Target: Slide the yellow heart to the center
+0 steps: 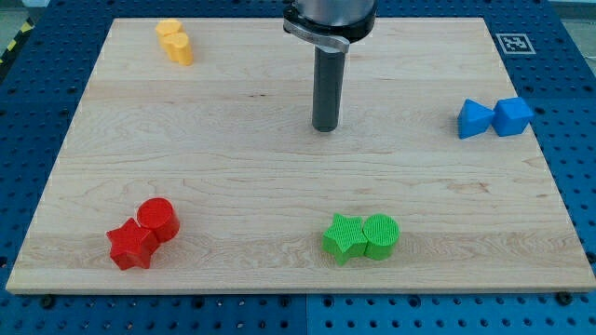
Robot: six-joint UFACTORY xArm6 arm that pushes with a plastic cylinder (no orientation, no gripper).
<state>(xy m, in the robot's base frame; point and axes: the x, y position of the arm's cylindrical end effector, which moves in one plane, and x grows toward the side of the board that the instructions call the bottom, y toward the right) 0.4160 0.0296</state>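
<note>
- Camera view, near edge: red pair point(142, 234) and green pair point(361, 236), irrelevant.
- Mid worktop point(233, 140): my tip point(325, 128) near centre, touching nothing; no fingers fitted.
- Far left: yellow heart point(175, 42) unmoved. Approach step; next, get behind it, push twd centre.

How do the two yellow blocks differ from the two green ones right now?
The yellow blocks sit at the view's top left, far from my tip; the green blocks sit near the bottom, below it. Yellow shapes are unclear; green shows a star and a cylinder. Both pairs touch.
</note>
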